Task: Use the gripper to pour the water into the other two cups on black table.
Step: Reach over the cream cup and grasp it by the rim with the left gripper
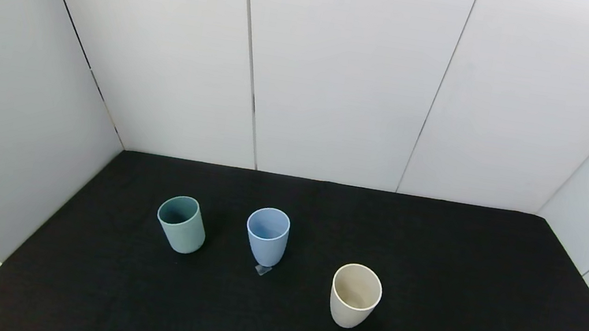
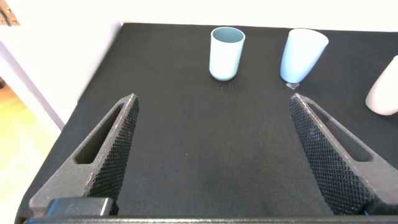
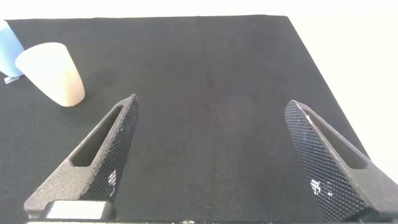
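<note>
From the head camera, three cups stand upright on the black table (image 1: 458, 283), and no arm is seen in this view. The green cup (image 1: 181, 224) is toward the left edge, the blue cup (image 1: 267, 236) is near it in the middle, and the beige cup (image 1: 355, 295) stands apart, closer to the near edge and to the right. I judge that the beige cup is set apart because it is the one to pour from, while the two others wait side by side to receive water; nothing is grasped yet. A small clear scrap (image 1: 262, 270) lies at the foot of the blue cup. Whether any cup holds water, I cannot tell. The left wrist camera shows what the head camera does not: the left gripper (image 2: 211, 155) hovers over the near left part of the table, its fingers wide apart and holding nothing, facing the green cup (image 2: 226, 53) and the blue cup (image 2: 303, 55), with the beige cup (image 2: 384, 93) only partly seen. The right wrist camera shows the right gripper (image 3: 211, 158), also spread wide and holding nothing, over the near right part of the table; the beige cup (image 3: 53, 73) is ahead of it, well apart, and behind that only a sliver of the blue cup (image 3: 7, 53).
</note>
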Tool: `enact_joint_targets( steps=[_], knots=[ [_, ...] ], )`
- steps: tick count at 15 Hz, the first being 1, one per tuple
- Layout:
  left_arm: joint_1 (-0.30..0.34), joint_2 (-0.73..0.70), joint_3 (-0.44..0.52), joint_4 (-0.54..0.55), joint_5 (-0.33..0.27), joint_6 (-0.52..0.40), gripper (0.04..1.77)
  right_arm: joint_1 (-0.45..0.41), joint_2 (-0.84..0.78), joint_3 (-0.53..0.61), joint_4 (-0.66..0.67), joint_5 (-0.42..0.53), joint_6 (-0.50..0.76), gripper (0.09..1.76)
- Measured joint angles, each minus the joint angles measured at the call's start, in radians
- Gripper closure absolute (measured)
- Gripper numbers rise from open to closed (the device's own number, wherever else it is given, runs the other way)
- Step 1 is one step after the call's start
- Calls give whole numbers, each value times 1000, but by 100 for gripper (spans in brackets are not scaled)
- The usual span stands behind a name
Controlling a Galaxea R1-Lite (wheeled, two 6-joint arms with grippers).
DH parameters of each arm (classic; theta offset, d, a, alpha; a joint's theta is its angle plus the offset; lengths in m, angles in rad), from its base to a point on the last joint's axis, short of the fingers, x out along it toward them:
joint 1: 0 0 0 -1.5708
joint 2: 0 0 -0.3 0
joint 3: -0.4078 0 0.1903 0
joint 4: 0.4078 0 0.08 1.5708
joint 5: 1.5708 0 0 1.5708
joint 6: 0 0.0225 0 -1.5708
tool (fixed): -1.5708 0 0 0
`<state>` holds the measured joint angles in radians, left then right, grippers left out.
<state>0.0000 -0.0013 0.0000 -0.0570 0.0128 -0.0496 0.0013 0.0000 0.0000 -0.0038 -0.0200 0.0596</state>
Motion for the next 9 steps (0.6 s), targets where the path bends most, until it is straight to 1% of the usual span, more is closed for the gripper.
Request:
enact_joint_targets(
  steps=[9],
  knots=[
    [0, 0, 0, -3, 4, -19, 9, 0, 0, 0, 0, 0, 0, 14]
  ],
)
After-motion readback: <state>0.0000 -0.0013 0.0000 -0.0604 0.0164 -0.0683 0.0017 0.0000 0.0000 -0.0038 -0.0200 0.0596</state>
